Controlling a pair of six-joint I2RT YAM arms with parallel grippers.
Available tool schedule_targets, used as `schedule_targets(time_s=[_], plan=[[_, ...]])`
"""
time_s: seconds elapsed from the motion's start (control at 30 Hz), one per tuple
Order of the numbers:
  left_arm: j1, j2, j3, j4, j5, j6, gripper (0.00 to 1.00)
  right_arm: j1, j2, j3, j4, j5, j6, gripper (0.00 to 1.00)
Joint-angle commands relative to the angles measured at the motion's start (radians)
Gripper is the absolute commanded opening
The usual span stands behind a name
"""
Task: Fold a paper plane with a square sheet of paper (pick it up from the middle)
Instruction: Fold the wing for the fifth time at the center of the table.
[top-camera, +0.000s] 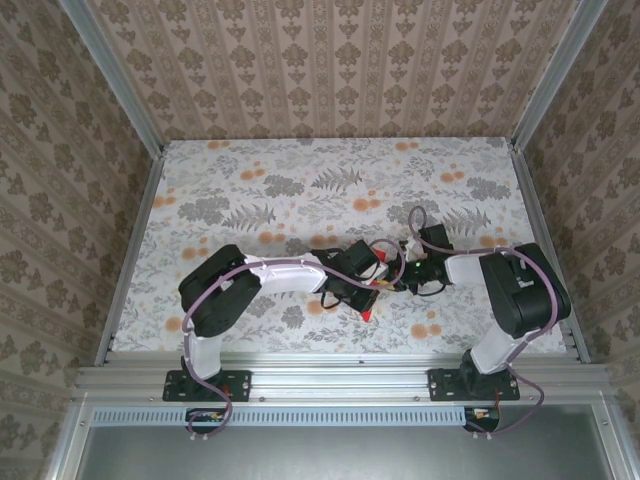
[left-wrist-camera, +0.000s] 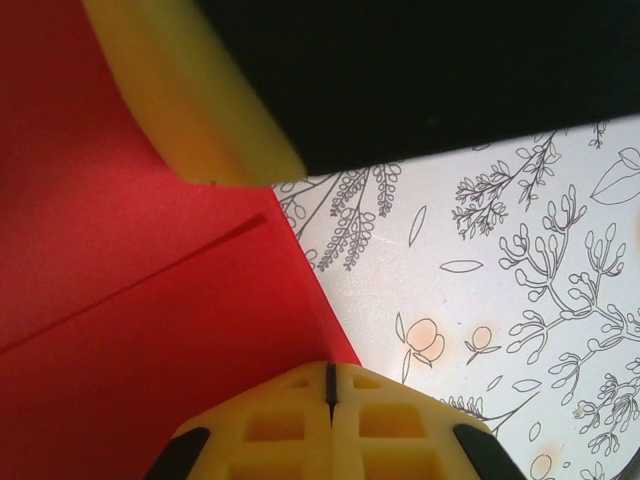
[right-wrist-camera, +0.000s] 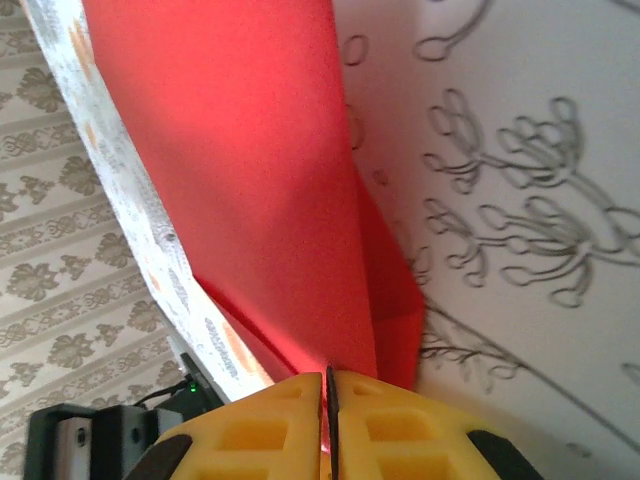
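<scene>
The left gripper (left-wrist-camera: 330, 400) is clenched on a side edge of the red paper (left-wrist-camera: 120, 300), and the right gripper (right-wrist-camera: 328, 395) pinches the same paper. Both meet over the near middle of the table (top-camera: 300, 170), its floral top stretching beyond.

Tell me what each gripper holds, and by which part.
Both are shut on the red paper: left gripper at its side edge, right gripper on the folded layers' end.

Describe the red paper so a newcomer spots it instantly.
Go to the floral table, mid-front. The red paper is pinched there by the left end effector and right end effector: plain, creased, unlike the orange flower prints.
</scene>
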Motion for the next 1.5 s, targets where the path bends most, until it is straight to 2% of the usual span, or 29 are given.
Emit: schedule_targets(time_s=[0.0,0.27,0.57,0.8,0.97,1.23,1.47], plan=[[-0.003,-0.019,0.026,-0.023,0.002,0.003,0.03,0.002,0.025,0.006,-0.016,0.030,-0.034,0.14],[0.044,-0.085,-0.001,-0.021,0.004,-0.012,0.04,0.001,0.069,0.015,-0.027,0.056,-0.059,0.14],[0.085,-0.048,0.018,-0.019,0.021,-0.002,0.02,0.009,0.064,0.024,-0.066,0.090,-0.087,0.13],[0.081,0.002,0.037,-0.035,0.017,0.011,0.01,0.015,0.019,0.009,-0.001,0.041,-0.042,0.14],[0.081,0.024,0.036,-0.047,0.005,0.015,0.01,0.016,-0.042,-0.002,-0.003,0.032,-0.021,0.19],[0.083,0.046,0.039,-0.044,0.013,0.015,0.01,0.043,-0.117,-0.066,0.045,-0.018,0.064,0.18],[0.084,0.047,0.031,-0.034,0.024,0.009,0.01,0.091,-0.112,-0.089,0.099,-0.009,0.116,0.16]])
